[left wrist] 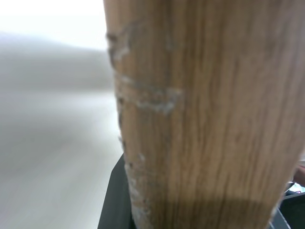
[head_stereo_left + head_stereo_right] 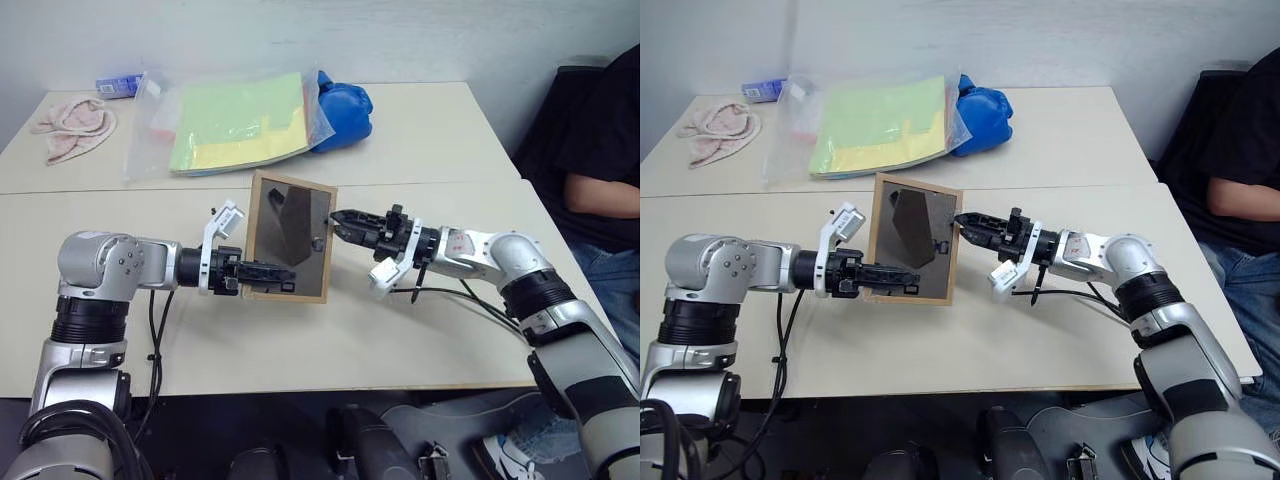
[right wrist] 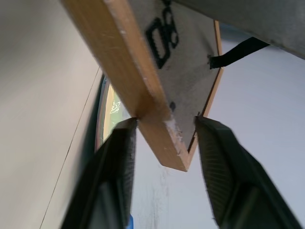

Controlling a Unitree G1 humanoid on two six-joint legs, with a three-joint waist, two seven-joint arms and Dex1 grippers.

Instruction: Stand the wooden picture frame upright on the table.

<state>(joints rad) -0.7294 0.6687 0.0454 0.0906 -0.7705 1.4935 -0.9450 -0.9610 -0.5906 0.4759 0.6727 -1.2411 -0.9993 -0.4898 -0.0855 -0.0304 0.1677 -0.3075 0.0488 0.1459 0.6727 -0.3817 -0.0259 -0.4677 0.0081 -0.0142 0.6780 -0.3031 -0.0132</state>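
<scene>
A small rectangular light-wood picture frame, dark grey back panel facing the camera, was held above the cream-beige table. The left gripper clenched its lower left edge. The right gripper straddled its right edge, one finger touching and the other slightly apart.

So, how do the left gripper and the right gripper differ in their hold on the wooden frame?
The left gripper clamps the wooden frame near its lower left edge; the right gripper straddles its right edge, one finger apart from the wood. Both point inward at the frame.
</scene>
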